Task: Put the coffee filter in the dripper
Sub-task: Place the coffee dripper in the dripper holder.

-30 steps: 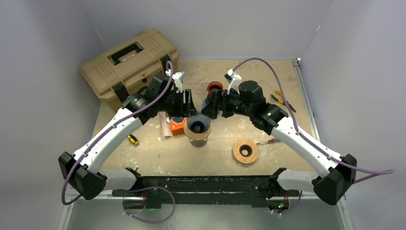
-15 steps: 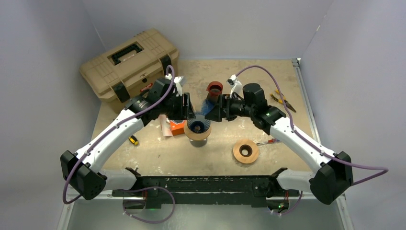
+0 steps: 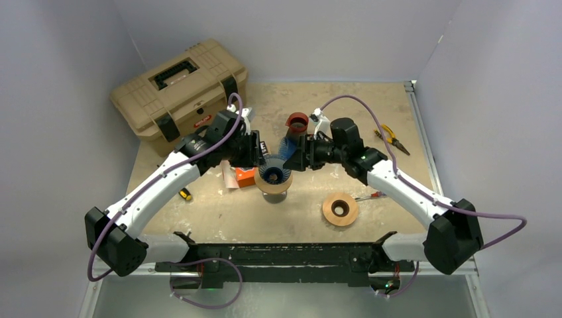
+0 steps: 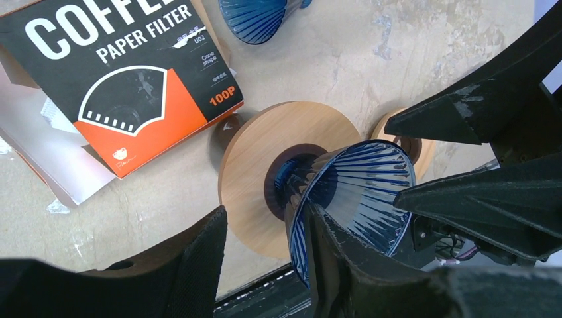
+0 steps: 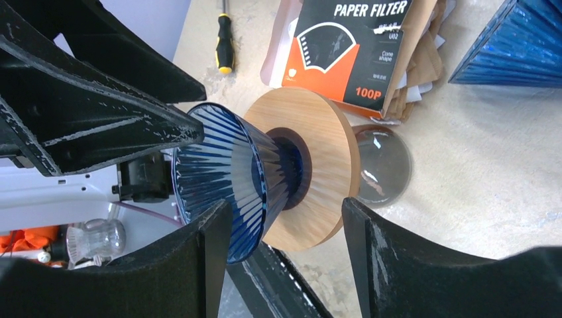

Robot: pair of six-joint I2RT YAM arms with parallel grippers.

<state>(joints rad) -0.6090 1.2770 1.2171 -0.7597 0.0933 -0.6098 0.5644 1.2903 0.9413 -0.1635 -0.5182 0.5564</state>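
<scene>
The blue ribbed glass dripper (image 3: 274, 172) sits in a round wooden collar (image 4: 252, 159) on a glass carafe at the table's middle. Its ribs show bare inside. My left gripper (image 3: 260, 152) is open at its left side. In the left wrist view (image 4: 265, 218) the dripper's rim (image 4: 358, 192) lies by one finger; I cannot tell if they touch. My right gripper (image 3: 292, 155) is open at its right side and straddles the dripper (image 5: 225, 172) in the right wrist view (image 5: 285, 209). The black-and-orange paper filter packet (image 3: 244, 174) lies left of the dripper, with brown papers (image 5: 424, 66) sticking out.
A second blue dripper (image 3: 288, 147) and a red cup (image 3: 297, 121) stand behind. A wooden ring (image 3: 340, 209) lies front right. A tan toolbox (image 3: 179, 86) is at the back left. A yellow screwdriver (image 3: 183, 193), a red screwdriver (image 3: 371, 196) and pliers (image 3: 388, 137) lie about.
Both grippers have closed in on the dripper, the left from the left side and the right from the right. The dripper and packet have not moved.
</scene>
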